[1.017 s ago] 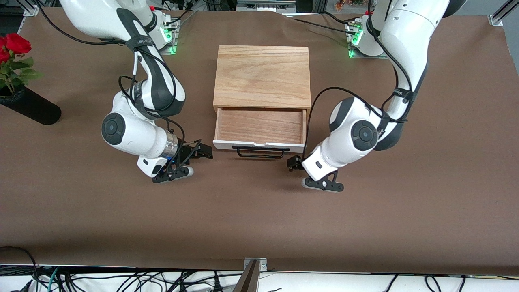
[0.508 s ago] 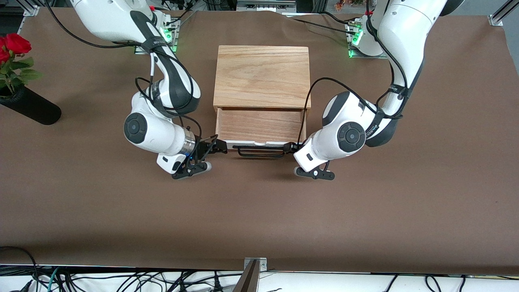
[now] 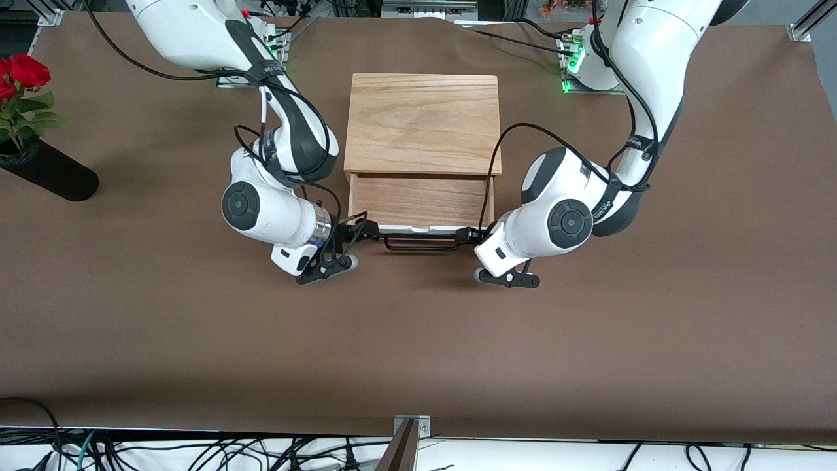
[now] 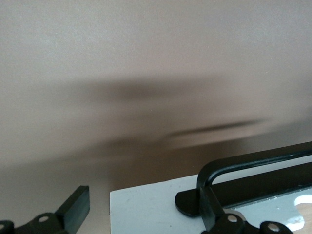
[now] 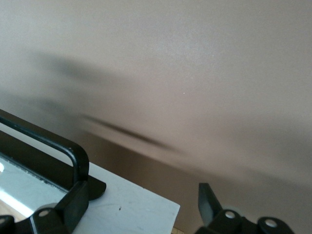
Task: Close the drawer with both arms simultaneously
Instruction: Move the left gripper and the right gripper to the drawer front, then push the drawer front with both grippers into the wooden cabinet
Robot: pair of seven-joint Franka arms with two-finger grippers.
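Note:
The drawer [image 3: 418,201] stands partly pulled out of the light oak box [image 3: 422,124]. Its white front panel [image 3: 428,229] and black bar handle [image 3: 418,244] face the front camera. My right gripper [image 3: 366,231] is at the panel's end toward the right arm's side, and my left gripper [image 3: 472,235] is at the other end. In the left wrist view the left gripper [image 4: 146,219] is open and its fingers [image 4: 73,207] straddle the panel's corner [image 4: 146,204] beside the handle [image 4: 243,168]. In the right wrist view the right gripper [image 5: 136,214] is open round the panel's corner [image 5: 131,207] next to the handle [image 5: 73,156].
A black vase [image 3: 49,171] with red roses [image 3: 23,70] lies at the right arm's end of the brown table [image 3: 418,340]. Cables hang along the table's edge nearest the front camera.
Both grippers have moved in to the two ends of the drawer's front panel. The drawer has slid a little way into the box.

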